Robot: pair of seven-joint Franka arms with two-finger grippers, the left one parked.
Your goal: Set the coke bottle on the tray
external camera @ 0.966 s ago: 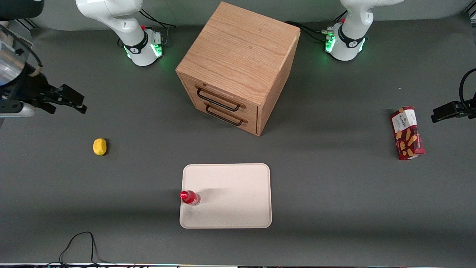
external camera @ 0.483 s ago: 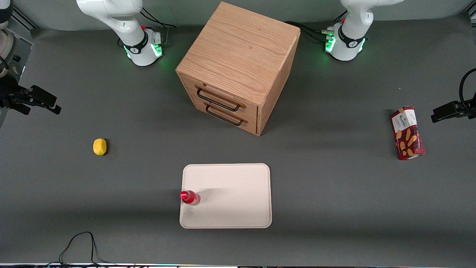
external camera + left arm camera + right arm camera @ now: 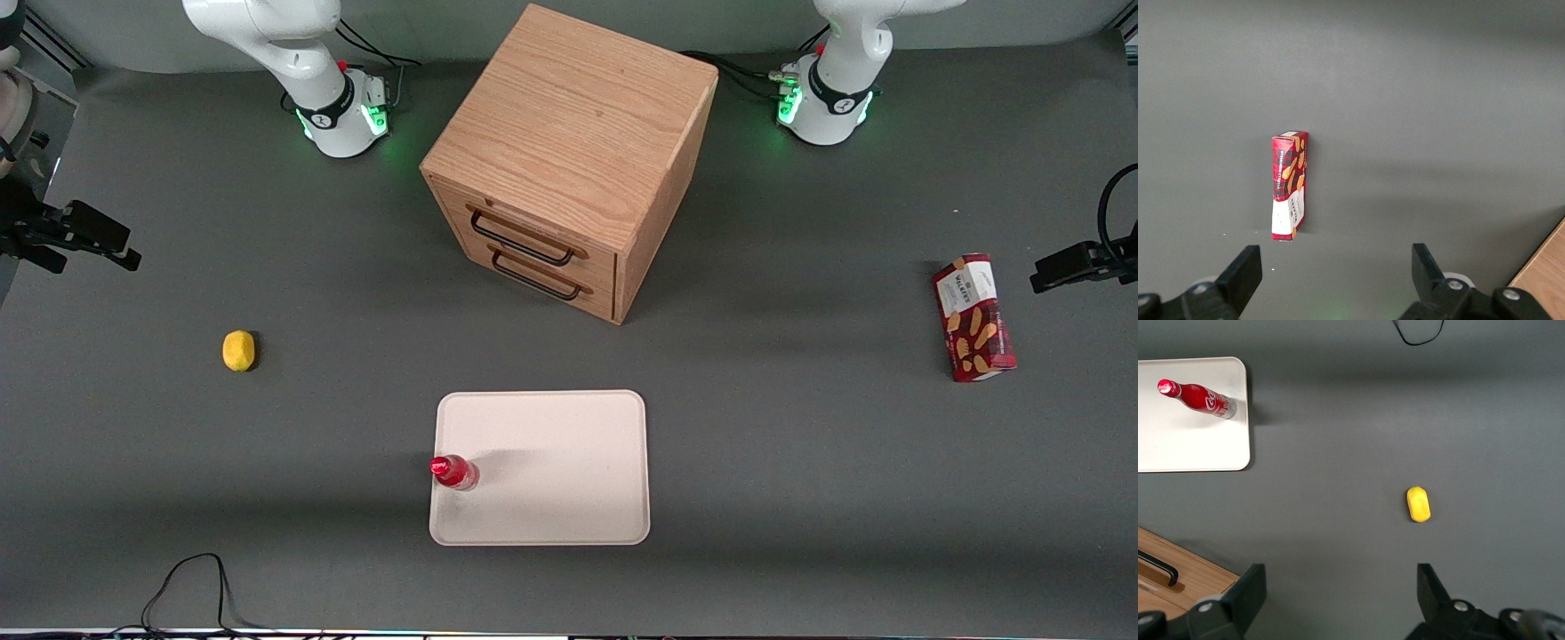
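Note:
The small red coke bottle [image 3: 454, 472] stands upright on the cream-pink tray [image 3: 569, 471], close to the tray's edge toward the working arm's end. In the right wrist view the coke bottle [image 3: 1199, 397] and the tray [image 3: 1178, 443] show together. My gripper [image 3: 100, 247] hangs high at the working arm's end of the table, well away from the tray, farther from the front camera than the lemon. It is open with nothing between its fingers [image 3: 1249, 589], over bare table.
A yellow lemon [image 3: 238, 350] lies on the grey table between my gripper and the tray. A wooden drawer box [image 3: 569, 160] stands mid-table, farther from the camera than the tray. A red snack box [image 3: 973, 317] lies toward the parked arm's end. A black cable [image 3: 191, 587] loops near the front edge.
My gripper has drawn back toward the working arm's end of the table, away from the tray, and has almost stopped. The coke bottle has stayed put on the tray.

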